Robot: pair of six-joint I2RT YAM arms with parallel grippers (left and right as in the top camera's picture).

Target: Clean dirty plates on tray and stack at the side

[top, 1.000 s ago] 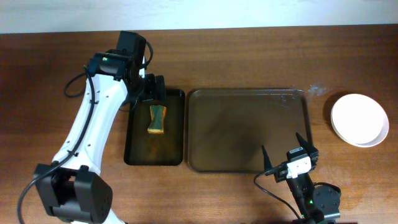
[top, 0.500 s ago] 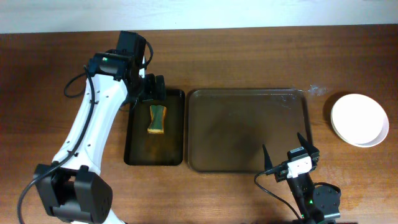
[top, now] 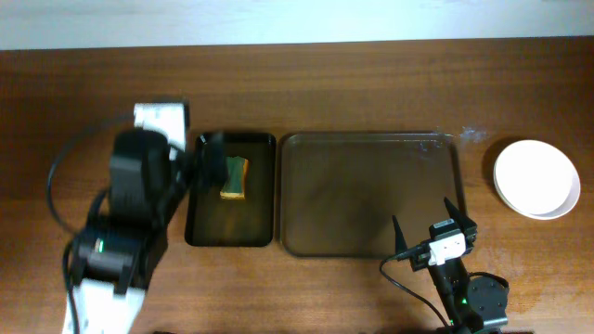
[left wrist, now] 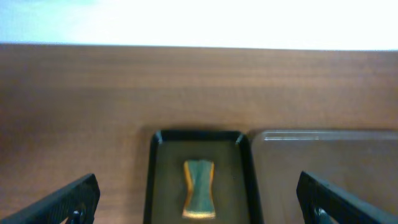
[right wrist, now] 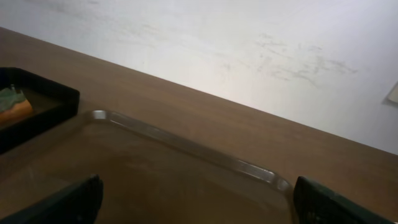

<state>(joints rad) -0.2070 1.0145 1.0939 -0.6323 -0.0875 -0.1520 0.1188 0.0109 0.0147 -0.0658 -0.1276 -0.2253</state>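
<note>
The plates (top: 536, 178) are plain white and sit stacked on the table to the right of the dark brown tray (top: 371, 144). No plate shows on the tray. My right gripper (top: 427, 232) is open and empty over the tray's front right rim. In the right wrist view the gripper (right wrist: 198, 183) has both fingers spread over the tray (right wrist: 186, 146). My left gripper (top: 209, 160) is blurred at the left side of the narrow black tray. In the left wrist view it (left wrist: 198, 180) is wide open and empty.
The narrow black tray (top: 197, 232) lies left of the brown tray and holds a green and yellow sponge (top: 235, 177). The sponge (left wrist: 199, 196) and black tray (left wrist: 152, 174) also show in the left wrist view. The right wrist view shows the black tray (right wrist: 43, 99) at far left.
My left arm has moved up and slightly to the left. The sponge still lies in the black tray. The right arm has not moved.
</note>
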